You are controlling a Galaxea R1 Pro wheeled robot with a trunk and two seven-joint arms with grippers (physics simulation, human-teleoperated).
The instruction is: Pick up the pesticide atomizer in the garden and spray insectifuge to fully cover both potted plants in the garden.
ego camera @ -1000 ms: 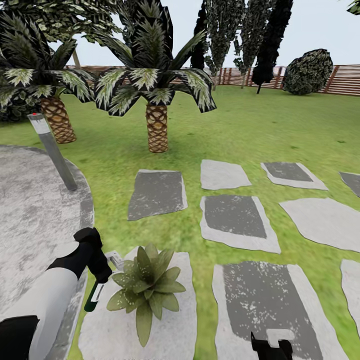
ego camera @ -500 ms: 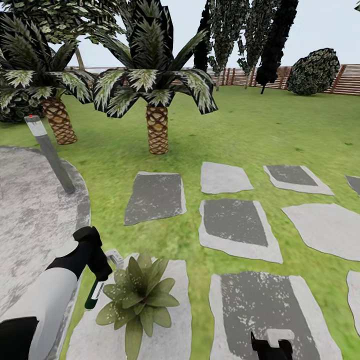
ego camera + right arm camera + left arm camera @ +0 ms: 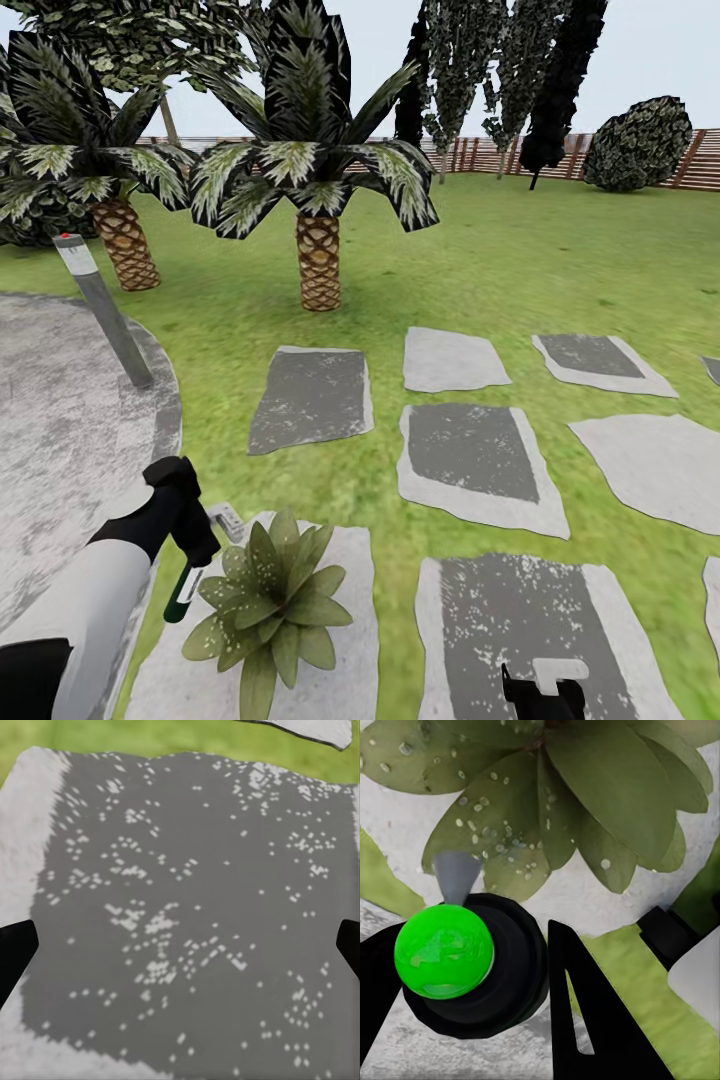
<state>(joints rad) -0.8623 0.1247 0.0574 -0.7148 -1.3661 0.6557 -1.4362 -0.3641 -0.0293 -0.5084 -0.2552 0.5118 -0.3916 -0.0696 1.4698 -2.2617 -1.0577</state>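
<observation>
**Ana:** Lawn all round, grey stepping stones (image 3: 470, 455) crossing it, a paved patch (image 3: 60, 440) off to the left, palms (image 3: 318, 260) and a slatted fence (image 3: 470, 152) behind. Now, the left gripper (image 3: 195, 540)?

**Ben:** Its fingers are clamped on the pesticide atomizer (image 3: 184, 592), which hangs neck-up with its dark-green body pointing down. In the left wrist view the left gripper (image 3: 476, 1016) has a black finger on each side of the atomizer's (image 3: 444, 951) bright green rounded end.

**Ana:** How will it handle?

**Ben:** Light and stiff, I'd judge, but slender and smooth, so it could twist in the grip. Holding high near the trigger head looks right.

**Ana:** And outward from there?

**Ben:** One potted plant (image 3: 265, 600) sits just beside the bottle on a pale stone (image 3: 340, 660); up close, the potted plant's (image 3: 585, 802) leaves carry droplets.

**Ana:** The right gripper (image 3: 542, 692)?

**Ben:** Low over a dark stone (image 3: 187, 907), fingertips (image 3: 15, 949) spread wide, holding nothing.
</observation>
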